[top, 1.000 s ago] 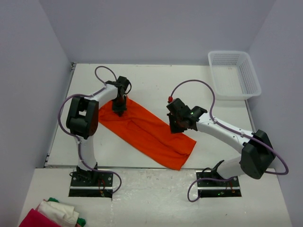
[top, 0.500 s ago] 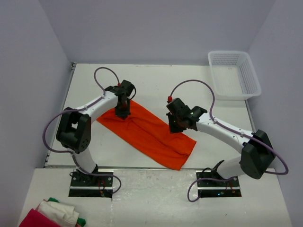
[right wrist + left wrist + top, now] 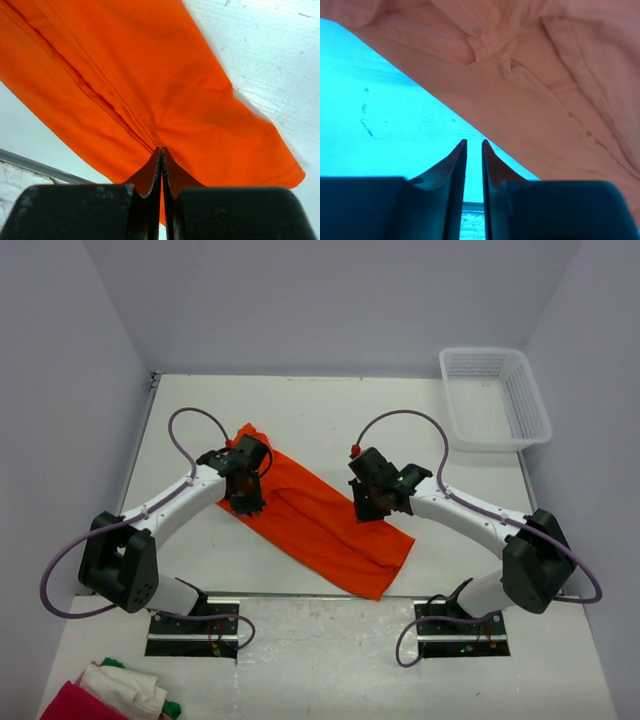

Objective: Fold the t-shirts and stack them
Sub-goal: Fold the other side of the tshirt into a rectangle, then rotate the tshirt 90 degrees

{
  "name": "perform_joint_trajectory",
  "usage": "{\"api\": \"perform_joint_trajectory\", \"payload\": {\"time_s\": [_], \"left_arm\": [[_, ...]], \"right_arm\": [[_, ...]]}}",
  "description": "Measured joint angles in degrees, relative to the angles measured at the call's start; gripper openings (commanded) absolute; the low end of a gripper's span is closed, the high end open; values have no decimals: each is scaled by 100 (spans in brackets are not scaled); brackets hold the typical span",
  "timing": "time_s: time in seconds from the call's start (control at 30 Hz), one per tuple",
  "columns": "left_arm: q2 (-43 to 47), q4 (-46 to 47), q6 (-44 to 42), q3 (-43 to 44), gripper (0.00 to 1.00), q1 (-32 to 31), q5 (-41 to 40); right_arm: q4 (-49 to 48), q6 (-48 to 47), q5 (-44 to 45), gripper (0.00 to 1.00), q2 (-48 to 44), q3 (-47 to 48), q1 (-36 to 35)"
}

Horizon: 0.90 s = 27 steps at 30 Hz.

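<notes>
top external: both arms bent inward over t-shirt (image 3: pixel 320 520)

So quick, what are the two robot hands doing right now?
Left gripper: nearly shut, nothing visibly between its fingers; the orange t-shirt lies just ahead.
Right gripper: shut, empty above the t-shirt's cloth.

My two arms have white link shells with black joint housings and black base plates. A purple cable loops along each arm. My left gripper (image 3: pixel 246 502) and right gripper (image 3: pixel 366 508) are black, with dark tapered fingers (image 3: pixel 451 165); a red marking sits near each wrist.
</notes>
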<state>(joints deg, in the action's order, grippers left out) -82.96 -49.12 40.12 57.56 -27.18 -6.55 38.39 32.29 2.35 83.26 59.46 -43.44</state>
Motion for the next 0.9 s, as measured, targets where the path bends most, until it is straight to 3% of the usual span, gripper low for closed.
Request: {"api": "perform_joint_trajectory", "payload": {"time_s": [0.07, 0.2, 0.43, 0.63, 0.9], "left_arm": [[74, -52, 13, 155, 0, -2, -190], [-369, -125, -107, 1075, 0, -2, -431], [-2192, 20, -503, 2767, 0, 50, -568], [-2957, 9, -697, 3014, 0, 348, -568], [-3077, 28, -831, 2894, 0, 664, -599]], "right_arm": [[-4, 0, -17, 0, 44, 0, 0], [2, 0, -17, 0, 70, 0, 0], [68, -2, 13, 0, -7, -2, 0], [103, -7, 116, 0, -249, -133, 2], [96, -26, 116, 0, -256, -184, 2]]}}
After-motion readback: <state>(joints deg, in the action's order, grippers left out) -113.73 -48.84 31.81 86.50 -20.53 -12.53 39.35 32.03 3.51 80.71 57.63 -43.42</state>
